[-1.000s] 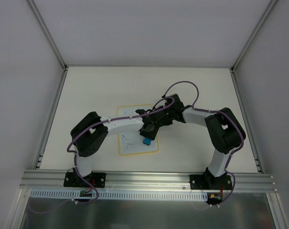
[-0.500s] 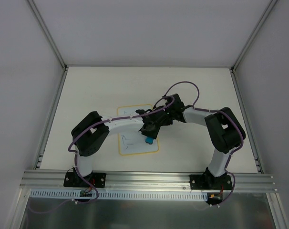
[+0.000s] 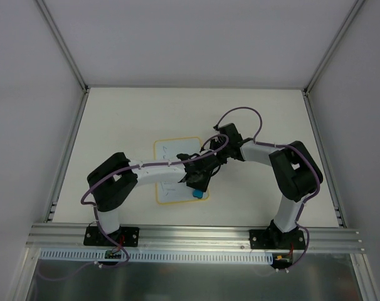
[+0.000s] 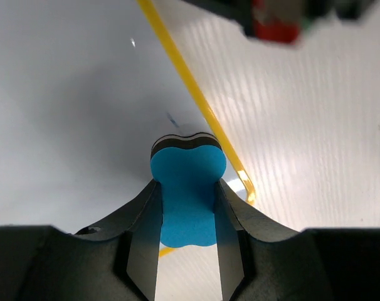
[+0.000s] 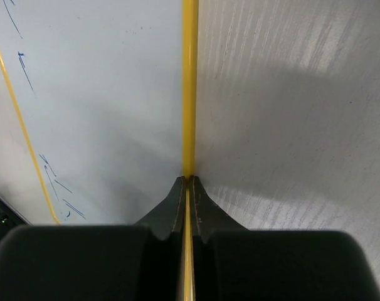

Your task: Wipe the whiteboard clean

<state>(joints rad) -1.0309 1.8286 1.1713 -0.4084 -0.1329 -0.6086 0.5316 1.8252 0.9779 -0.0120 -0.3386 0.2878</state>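
Presently the whiteboard (image 3: 167, 157) is lying flat, long axis running away from the arms; left gripper (image 4: 187, 188) is pinching the eraser (image 4: 189, 164) against it; right gripper (image 5: 188, 183), closed tight, is touching its right border.

A pale table (image 3: 115, 125) enclosed by plain whitish walls (image 3: 196, 37), aluminium rail (image 3: 196, 235) in front.

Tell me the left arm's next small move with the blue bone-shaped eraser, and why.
Probably slide the blue bone-shaped eraser, held in the left gripper, back towards the arms' bases, to wipe down to the near edge of the flat yellow-bordered whiteboard; the right gripper pins its edge.
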